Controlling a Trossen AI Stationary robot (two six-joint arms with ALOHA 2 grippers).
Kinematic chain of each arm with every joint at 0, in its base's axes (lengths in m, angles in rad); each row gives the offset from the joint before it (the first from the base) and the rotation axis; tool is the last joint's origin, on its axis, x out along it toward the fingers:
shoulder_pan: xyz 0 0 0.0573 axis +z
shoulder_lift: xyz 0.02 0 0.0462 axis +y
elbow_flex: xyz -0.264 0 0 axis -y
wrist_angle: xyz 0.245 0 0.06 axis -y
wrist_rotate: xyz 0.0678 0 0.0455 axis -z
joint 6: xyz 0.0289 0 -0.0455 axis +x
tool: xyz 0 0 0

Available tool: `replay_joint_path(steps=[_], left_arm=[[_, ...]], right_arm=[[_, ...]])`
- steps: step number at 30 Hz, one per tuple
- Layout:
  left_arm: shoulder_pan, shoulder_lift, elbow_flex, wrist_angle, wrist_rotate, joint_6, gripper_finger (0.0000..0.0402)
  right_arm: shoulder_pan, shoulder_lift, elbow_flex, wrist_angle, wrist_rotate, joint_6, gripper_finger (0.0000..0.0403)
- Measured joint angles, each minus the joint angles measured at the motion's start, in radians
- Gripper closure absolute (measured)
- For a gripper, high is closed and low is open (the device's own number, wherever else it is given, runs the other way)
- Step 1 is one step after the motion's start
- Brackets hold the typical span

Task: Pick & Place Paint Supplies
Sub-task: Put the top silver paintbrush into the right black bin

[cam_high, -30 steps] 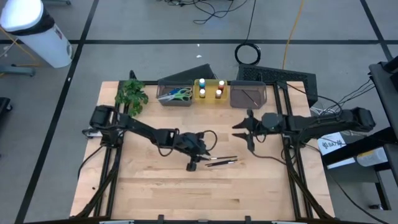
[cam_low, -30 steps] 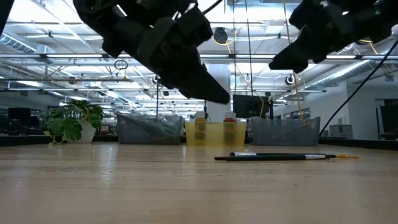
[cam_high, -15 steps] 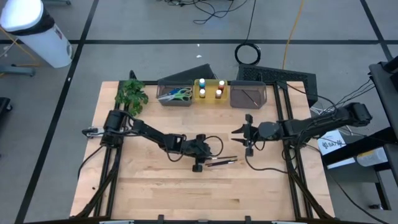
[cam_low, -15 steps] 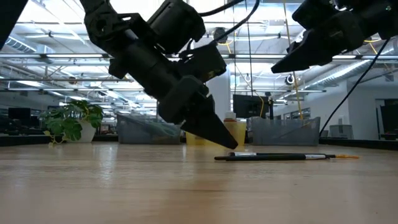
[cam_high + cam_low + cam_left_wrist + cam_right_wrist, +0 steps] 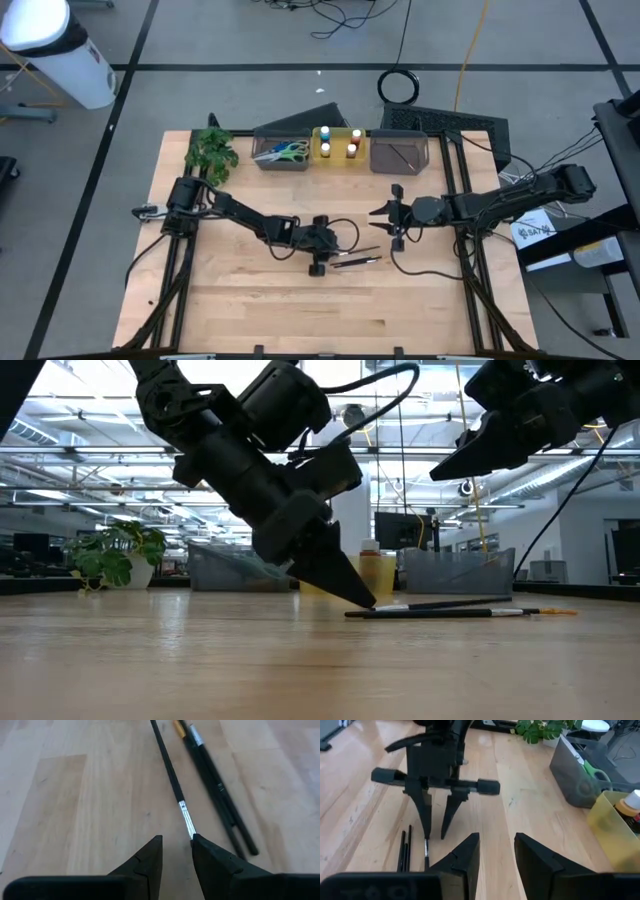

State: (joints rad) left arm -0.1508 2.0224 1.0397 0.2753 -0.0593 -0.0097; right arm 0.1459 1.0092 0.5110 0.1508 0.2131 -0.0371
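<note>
Three thin dark brushes (image 5: 355, 260) lie side by side on the wood near the table's middle, also seen in the low view (image 5: 450, 612). My left gripper (image 5: 320, 262) is open and slants down with its tips (image 5: 365, 600) at the brushes' left ends. In the left wrist view the gripper (image 5: 176, 839) has one slim brush (image 5: 170, 770) running to its fingertip. The other two brushes (image 5: 215, 785) lie beside it. My right gripper (image 5: 388, 222) is open, hovers above the table right of the brushes (image 5: 445, 465), and touches nothing. My left gripper meets the slim brush at its silver ferrule end (image 5: 187, 822), which lies against the inner edge of one fingertip (image 5: 200, 845); the other finger stands apart from it. The fingers slant down from above and from the table's left, roughly along the brush. The brush's far part (image 5: 470, 603) sits slightly raised off the wood.
Along the far edge stand a grey bin with scissors (image 5: 280, 152), a yellow bin with paint bottles (image 5: 338, 145) and a second grey bin (image 5: 398, 152). A leafy plant (image 5: 210, 152) stands at the far left. Bare wood lies toward the near edge.
My left gripper has come down from well above the table and shifted right until its tips reach the wood at the brushes' left ends. One brush now lies slightly tilted where all lay flat before. My right gripper has drifted a little toward the brushes.
</note>
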Motion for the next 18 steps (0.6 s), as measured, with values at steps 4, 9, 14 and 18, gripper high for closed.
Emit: replay_joint_path(steps=[4,9,14,18], left_arm=[[0.003,0.000,0.000,-0.035,-0.030,0.000,0.0284],[0.014,0.017,0.003,-0.042,-0.032,-0.032,0.0284],[0.021,0.032,0.003,-0.051,-0.018,-0.046,0.0284],[0.021,0.033,0.003,-0.056,-0.016,-0.047,0.0284]], right_arm=[[0.000,-0.001,0.000,-0.005,0.000,-0.002,0.0295],[0.000,0.000,0.000,-0.062,-0.004,0.009,0.0294],[0.002,0.004,-0.001,-0.216,-0.008,0.104,0.0280],[0.033,0.005,-0.001,-0.252,-0.043,0.174,0.0257]])
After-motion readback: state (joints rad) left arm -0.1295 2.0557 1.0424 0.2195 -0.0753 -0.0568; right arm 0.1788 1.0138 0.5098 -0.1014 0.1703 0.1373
